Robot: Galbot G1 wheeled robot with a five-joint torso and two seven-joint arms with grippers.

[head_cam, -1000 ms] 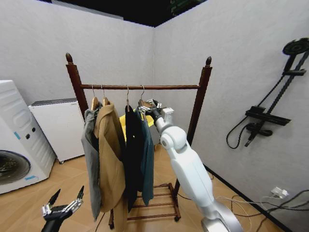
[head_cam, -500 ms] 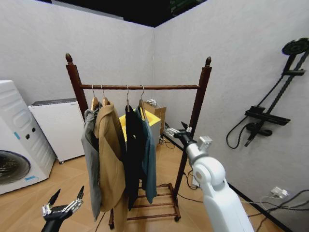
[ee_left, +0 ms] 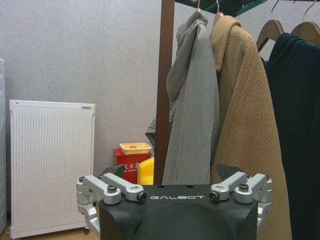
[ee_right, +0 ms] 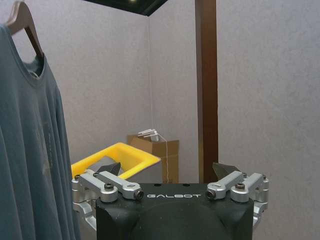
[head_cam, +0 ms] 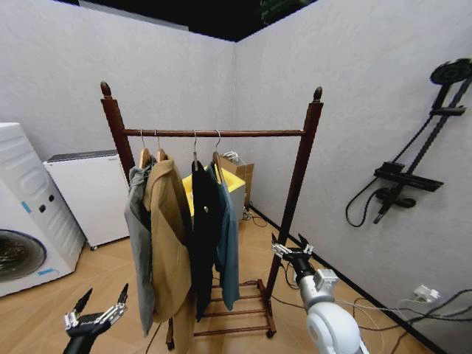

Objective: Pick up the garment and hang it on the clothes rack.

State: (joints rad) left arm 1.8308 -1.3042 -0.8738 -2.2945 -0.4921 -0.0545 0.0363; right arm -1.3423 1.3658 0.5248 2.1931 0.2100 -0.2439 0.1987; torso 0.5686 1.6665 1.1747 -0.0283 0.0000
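garment (head_cam: 228, 221) hung on clothes rack (head_cam: 214, 133) | right gripper (head_cam: 292, 248) fingers spread, empty

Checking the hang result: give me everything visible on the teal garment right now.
The garment is a dark teal-blue long shirt of thin, soft-looking fabric with a round neckline. It sits on a wooden hanger whose metal hook is over the bar of the clothes rack. It hangs straight down, rightmost of four garments, against the black coat. The right end effector is open, low beside the rack's right post, apart from it.
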